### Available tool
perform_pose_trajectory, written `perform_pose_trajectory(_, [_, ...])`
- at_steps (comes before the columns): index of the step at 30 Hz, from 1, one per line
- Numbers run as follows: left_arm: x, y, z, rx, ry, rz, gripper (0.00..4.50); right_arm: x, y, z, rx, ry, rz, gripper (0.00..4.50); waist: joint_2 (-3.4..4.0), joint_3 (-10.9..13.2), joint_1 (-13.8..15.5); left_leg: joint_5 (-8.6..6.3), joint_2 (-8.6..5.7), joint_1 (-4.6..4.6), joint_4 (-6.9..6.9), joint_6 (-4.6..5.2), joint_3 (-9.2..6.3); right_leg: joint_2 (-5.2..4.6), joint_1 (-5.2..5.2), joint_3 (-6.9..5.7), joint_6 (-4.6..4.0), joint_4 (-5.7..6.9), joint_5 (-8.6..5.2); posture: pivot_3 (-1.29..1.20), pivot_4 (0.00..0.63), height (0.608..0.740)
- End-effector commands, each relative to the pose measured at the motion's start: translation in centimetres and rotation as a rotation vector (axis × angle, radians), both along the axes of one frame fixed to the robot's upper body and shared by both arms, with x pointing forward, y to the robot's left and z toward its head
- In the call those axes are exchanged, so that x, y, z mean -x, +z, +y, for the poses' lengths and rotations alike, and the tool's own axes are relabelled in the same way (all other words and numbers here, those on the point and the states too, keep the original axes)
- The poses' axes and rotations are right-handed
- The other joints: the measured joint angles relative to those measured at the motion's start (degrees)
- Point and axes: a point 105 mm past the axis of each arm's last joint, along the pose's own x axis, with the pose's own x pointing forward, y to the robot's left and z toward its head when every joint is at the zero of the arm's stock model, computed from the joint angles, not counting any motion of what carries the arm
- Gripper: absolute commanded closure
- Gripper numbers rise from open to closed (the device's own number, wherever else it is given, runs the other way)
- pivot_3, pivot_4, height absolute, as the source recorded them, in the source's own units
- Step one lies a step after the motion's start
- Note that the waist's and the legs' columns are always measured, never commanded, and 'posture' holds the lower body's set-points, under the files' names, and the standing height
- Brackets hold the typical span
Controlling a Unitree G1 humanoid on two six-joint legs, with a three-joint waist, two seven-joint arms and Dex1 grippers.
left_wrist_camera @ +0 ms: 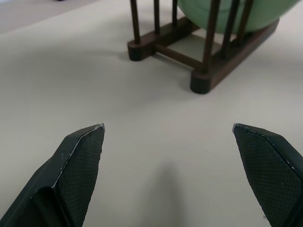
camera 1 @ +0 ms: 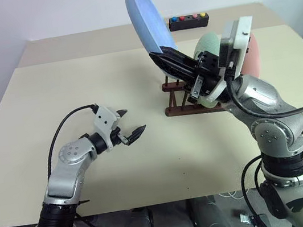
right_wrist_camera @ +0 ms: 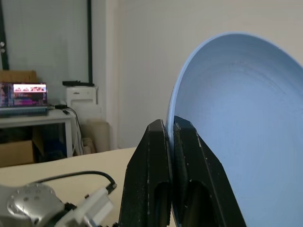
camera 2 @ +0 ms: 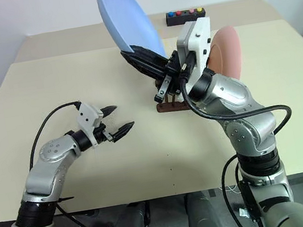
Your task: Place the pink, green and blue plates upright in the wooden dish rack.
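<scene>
My right gripper [camera 1: 158, 56] is shut on the lower rim of the blue plate [camera 1: 146, 16] and holds it upright in the air above the left end of the wooden dish rack [camera 1: 187, 101]. In the right wrist view the two fingers [right_wrist_camera: 151, 161] pinch the blue plate's [right_wrist_camera: 246, 118] edge. The green plate [camera 1: 207, 44] stands upright in the rack, and the pink plate [camera 2: 227, 49] stands upright to the right of it, both partly hidden by my right arm. My left gripper [camera 1: 128, 124] is open and holds nothing, low over the table to the left of the rack [left_wrist_camera: 203, 61].
A small black box with coloured buttons [camera 1: 189, 22] sits at the back of the table behind the rack. The beige table [camera 1: 50, 95] has bare surface to the left of and in front of the rack.
</scene>
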Motion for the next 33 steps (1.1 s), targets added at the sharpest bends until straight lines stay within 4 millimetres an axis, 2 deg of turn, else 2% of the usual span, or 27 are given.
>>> perform_pose_trajectory(1, [0.4,1.0,-0.3,-0.008,-0.025,-0.060,0.06,0.3,1.1,-0.3,-0.080,-0.007,0.002,4.50,0.00,0.0,0.0,0.00,0.00,0.00,0.00,0.00,0.00,0.00,0.00,0.00,0.00,0.00,0.00,0.00,0.150,0.740])
perform_pose_trajectory(16, [0.4,0.9,-0.4,-0.020,-0.029,-0.070,0.06,-1.9,-0.6,-1.6,-0.202,-0.095,0.169,4.50,0.01,0.0,-0.1,0.00,0.00,0.00,-0.02,0.00,0.00,0.01,-0.01,0.00,0.00,0.00,0.00,0.00,0.150,0.740])
perform_pose_trajectory(33, [0.3,1.0,-0.4,-0.030,-0.030,-0.081,0.06,-2.0,-1.8,-1.5,-0.208,-0.077,0.231,4.50,0.01,0.0,-0.1,0.00,0.00,0.00,-0.03,0.00,0.00,0.01,-0.02,0.00,0.00,0.00,0.00,0.00,0.150,0.740])
